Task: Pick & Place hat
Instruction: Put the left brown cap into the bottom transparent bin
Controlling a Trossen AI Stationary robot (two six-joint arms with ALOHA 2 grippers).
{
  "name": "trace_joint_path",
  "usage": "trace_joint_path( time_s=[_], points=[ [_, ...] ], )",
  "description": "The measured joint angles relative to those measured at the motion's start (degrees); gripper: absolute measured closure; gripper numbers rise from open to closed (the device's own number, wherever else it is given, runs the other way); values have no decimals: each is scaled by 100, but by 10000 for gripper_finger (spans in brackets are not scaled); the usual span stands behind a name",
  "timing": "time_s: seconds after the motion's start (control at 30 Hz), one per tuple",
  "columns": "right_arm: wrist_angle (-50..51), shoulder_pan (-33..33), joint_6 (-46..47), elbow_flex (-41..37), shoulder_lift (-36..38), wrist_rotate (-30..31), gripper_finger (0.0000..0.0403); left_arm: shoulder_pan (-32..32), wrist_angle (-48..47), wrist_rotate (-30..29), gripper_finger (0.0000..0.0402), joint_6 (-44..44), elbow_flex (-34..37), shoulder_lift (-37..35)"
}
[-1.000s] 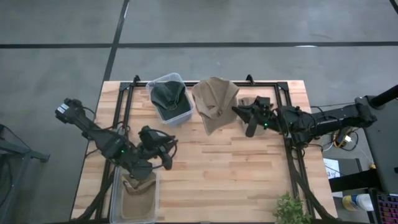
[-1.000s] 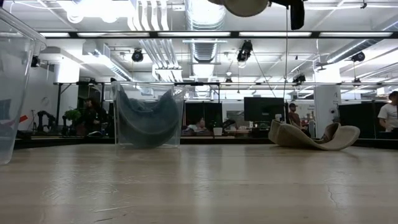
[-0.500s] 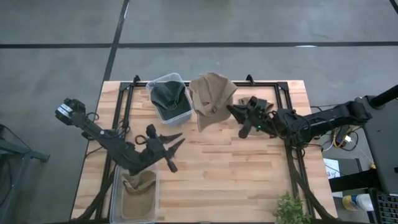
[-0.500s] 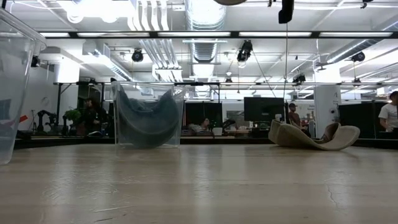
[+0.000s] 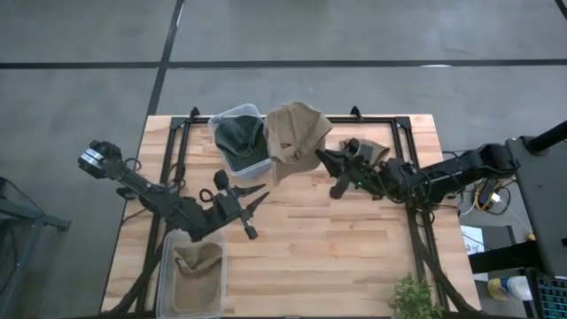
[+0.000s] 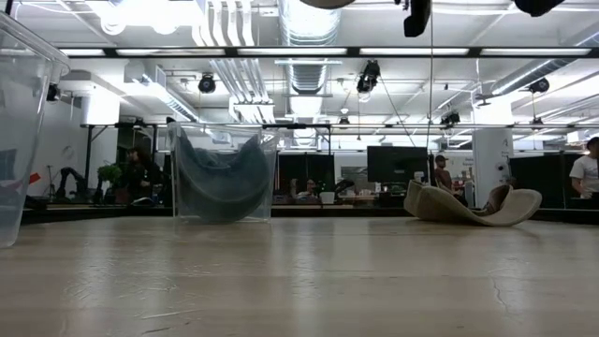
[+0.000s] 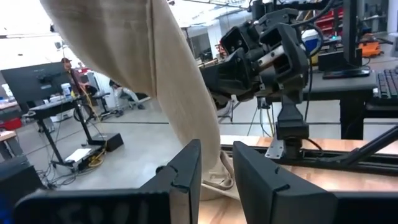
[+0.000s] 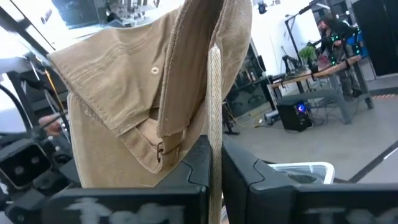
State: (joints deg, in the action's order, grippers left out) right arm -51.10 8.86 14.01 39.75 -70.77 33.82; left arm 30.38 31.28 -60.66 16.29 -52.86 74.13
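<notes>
Two hats already binned, third tan hat (image 5: 295,133) lifted over far bench (image 5: 354,248), gripped by right hand (image 5: 326,166); left hand (image 5: 251,198) open, empty; placement outstanding.

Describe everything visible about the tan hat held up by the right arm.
The tan cloth baseball cap hangs limp in the air, pinched at its brim by the right hand, whose fingers are shut on it. It looks like soft cotton with stitched seams, a folded band and a small round eyelet. From above, it overlaps the edge of the clear plastic bin holding a dark green hat.
</notes>
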Motion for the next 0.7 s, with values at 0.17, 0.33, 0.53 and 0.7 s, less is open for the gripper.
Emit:
trace_joint_path(
  time_s=[0.17, 0.33, 0.53, 0.7],
  points=[
    [-80, 2, -89, 0, -61, 86, 390, -69, -17, 4, 316, -306, 2, 0],
    [-146, 15, -87, 0, -60, 89, 390, -214, 17, -90, 316, -423, -13, 0],
    [-186, 31, -119, 66, -167, 88, 390, -439, 2, 158, 316, -566, -15, 0],
    [-205, 37, -161, 156, -303, 90, 390, -525, 27, 261, 316, -622, -15, 0]
  ],
)
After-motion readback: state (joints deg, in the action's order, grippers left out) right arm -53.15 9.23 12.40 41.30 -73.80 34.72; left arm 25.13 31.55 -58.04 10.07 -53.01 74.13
